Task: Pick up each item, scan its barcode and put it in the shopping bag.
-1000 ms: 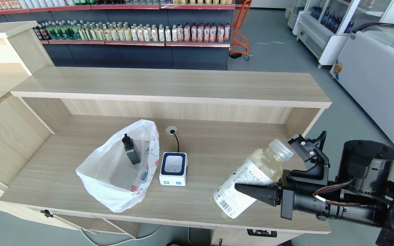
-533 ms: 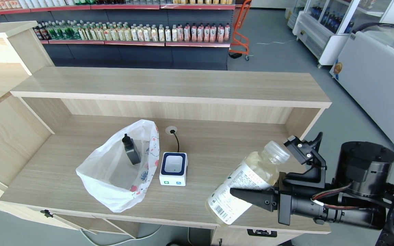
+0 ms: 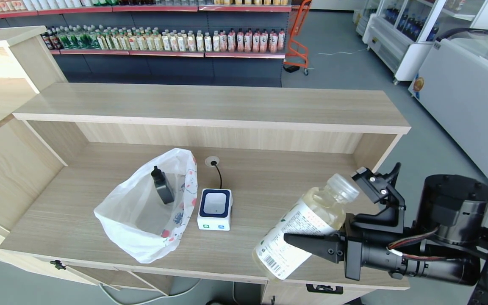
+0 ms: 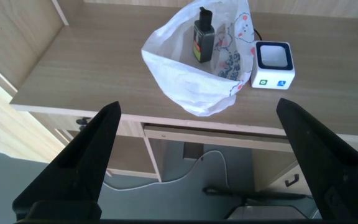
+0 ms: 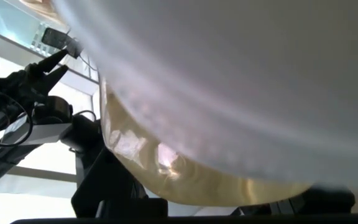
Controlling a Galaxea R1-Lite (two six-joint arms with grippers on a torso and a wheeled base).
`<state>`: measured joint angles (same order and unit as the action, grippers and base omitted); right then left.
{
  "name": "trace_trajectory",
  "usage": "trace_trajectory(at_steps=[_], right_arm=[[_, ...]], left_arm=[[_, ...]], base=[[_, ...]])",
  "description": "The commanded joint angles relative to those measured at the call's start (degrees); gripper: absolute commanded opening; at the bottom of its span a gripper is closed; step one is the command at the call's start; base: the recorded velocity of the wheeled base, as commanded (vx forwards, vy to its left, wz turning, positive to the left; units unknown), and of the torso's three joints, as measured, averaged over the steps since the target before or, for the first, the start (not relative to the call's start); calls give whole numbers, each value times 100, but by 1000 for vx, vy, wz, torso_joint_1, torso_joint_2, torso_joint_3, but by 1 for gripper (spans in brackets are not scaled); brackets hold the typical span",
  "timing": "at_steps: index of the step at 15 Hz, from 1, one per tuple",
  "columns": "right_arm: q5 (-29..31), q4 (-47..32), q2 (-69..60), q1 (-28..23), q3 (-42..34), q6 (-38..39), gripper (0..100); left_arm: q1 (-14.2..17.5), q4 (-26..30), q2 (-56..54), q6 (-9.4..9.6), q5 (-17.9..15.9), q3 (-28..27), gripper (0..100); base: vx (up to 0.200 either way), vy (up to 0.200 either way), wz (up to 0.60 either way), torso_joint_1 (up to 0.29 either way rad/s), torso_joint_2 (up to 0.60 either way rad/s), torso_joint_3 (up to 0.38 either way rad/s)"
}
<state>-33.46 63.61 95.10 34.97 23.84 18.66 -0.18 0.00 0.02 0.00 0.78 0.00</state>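
Right gripper (image 3: 295, 235) pinching the bottle (image 3: 311, 216); left gripper (image 4: 197, 106) spread apart.

The bottle is held clear of the counter (image 3: 269, 186), above its front right part, tilted with the cap up and away from the robot and the barcode end low, over the front edge. One dark finger (image 3: 316, 245) lies across the label; the opposite finger is hidden behind the bottle. In the right wrist view the bottle (image 5: 185, 174) sits hard against the lens, pale yellow liquid showing. The bag (image 3: 129, 237) lies open on the counter's left part with a dark bottle (image 3: 162, 186) upright inside. The scanner (image 3: 214, 208) stands just beside the bag on its right, window up, well apart from the held bottle. A cable (image 3: 218, 173) runs from it to a hole in the counter behind. The left gripper hangs off the counter's front edge, facing the bag (image 4: 185, 81) and scanner (image 4: 273, 63).
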Motion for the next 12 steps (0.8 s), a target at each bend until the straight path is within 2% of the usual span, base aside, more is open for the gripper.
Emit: trace_trajectory(at_steps=[1, 7, 8, 9, 10, 12], right_arm=[[-2, 2, -26, 1, -3, -3, 0], [50, 2, -150, -52, -29, -73, 0], [130, -7, -273, -386, 24, -504, 0], [156, -174, -387, -808, 24, -1295, 0], [332, -648, -659, -1344, -11, -2543, 0], [1386, -1492, -1213, -2390, -11, -4653, 0]], left_arm=[[1, 0, -2, 0, 1, 0, 100], [1, 0, -2, 0, 1, 0, 100], [1, 0, -2, 0, 1, 0, 100], [1, 0, -2, 0, 1, 0, 100], [1, 0, -2, 0, 1, 0, 100], [1, 0, -2, 0, 1, 0, 100]], base=[[0, 0, 0, 0, 0, 0], [0, 0, 0, 0, 0, 0], [0, 0, 0, 0, 0, 0], [0, 0, 0, 0, 0, 0], [0, 0, 0, 0, 0, 0], [0, 0, 0, 0, 0, 0]])
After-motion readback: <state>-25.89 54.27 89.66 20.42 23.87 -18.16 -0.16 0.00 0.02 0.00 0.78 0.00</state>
